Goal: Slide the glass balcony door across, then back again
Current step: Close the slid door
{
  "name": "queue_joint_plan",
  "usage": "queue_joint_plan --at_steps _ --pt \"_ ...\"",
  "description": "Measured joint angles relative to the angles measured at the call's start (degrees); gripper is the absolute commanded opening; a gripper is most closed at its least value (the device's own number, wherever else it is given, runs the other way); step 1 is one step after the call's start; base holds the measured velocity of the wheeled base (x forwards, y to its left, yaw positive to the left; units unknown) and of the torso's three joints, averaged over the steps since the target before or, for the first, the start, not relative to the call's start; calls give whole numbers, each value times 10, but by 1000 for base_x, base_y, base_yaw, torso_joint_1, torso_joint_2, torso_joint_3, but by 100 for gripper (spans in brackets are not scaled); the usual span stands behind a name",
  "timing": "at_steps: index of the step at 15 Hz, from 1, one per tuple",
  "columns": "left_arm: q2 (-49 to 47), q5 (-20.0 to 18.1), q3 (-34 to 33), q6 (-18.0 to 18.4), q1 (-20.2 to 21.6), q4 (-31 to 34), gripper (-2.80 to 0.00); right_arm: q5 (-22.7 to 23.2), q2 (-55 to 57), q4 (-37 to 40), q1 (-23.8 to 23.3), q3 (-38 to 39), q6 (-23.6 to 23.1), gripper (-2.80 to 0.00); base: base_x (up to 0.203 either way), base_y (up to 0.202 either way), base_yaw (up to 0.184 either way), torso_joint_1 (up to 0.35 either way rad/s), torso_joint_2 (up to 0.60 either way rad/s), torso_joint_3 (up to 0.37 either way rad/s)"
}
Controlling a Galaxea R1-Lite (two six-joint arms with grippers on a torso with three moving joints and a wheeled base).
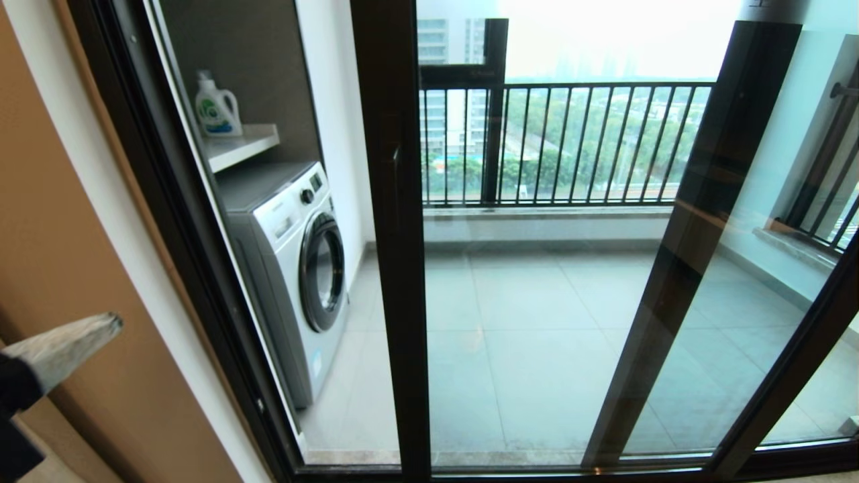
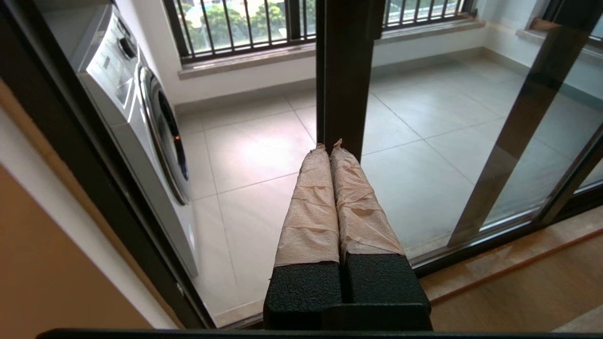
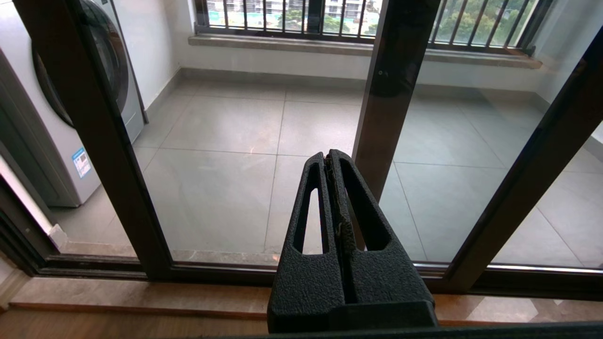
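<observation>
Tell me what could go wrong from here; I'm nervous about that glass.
1. Left hand is shut with wrinkled taped fingers; pushing the glass balcony door by its dark stile, it may slip onto the glass.
2. Right hand is shut near another stile; a sliding panel could strike it.

- Head view: high, close to the glass balcony door [image 1: 537, 322], facing forward and down through it onto the balcony floor [image 1: 523, 349].
- Left wrist view: low, behind the left gripper [image 2: 330, 147], facing the door's dark stile [image 2: 344, 70] at close range.
- Right wrist view: low, behind the right gripper [image 3: 328, 156], facing the door near its bottom track [image 3: 221, 269].
- Shared by all: washing machine [image 1: 295, 268], railing [image 1: 570, 141], tiled floor.
</observation>
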State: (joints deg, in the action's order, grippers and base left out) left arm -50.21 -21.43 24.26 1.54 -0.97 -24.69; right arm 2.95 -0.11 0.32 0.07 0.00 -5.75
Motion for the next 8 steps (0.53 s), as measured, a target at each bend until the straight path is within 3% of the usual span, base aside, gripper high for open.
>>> queue_joint_plan --at_steps 4,5,8 --pt "-272 56 126 -30 -62 -196 -280 0 0 0 0 0 0 -280 0 0 0 0 0 0" --pt "-314 73 162 -38 -90 -219 -280 0 0 0 0 0 0 -280 0 0 0 0 0 0" --pt "-381 94 228 -50 -156 -205 -280 0 0 0 0 0 0 -280 0 0 0 0 0 0"
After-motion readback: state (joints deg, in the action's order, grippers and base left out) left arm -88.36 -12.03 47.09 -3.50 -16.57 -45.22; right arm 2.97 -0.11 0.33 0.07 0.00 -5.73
